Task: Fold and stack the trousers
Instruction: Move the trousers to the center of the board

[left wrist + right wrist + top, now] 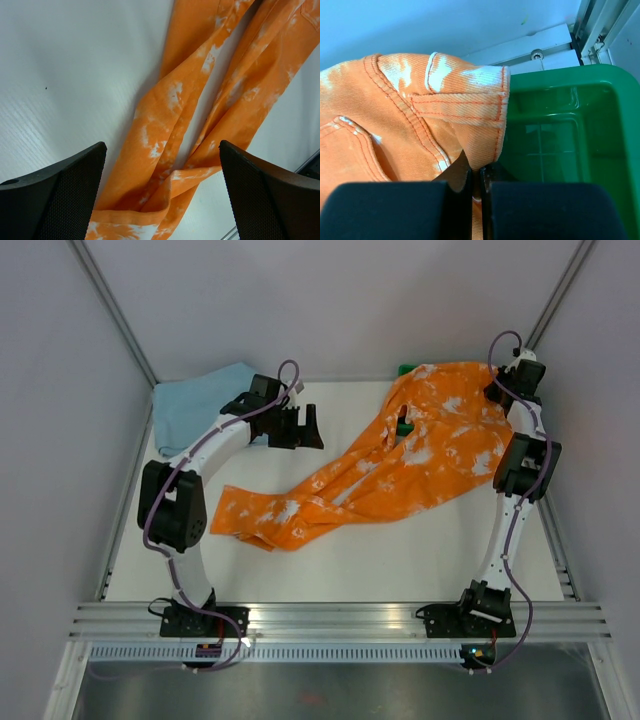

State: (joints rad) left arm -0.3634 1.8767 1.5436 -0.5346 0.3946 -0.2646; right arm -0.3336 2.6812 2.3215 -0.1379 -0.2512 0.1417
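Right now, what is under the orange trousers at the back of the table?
A green tub sits under the waistband of the orange trousers, which the right gripper pinches. The part that shows looks empty; cloth covers the rest.

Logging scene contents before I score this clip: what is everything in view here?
trousers: one, orange with white blotches, lying diagonally from the table's left front to its far right
cloth: one, light blue, far left corner of the table
bin: one, green, far right, mostly covered by the trousers
table: one, white, under everything
left arm: one, black and white, left side
right arm: one, black and white, right side
left gripper: one, black, open above the trouser legs
right gripper: one, black, shut on the trousers' waistband
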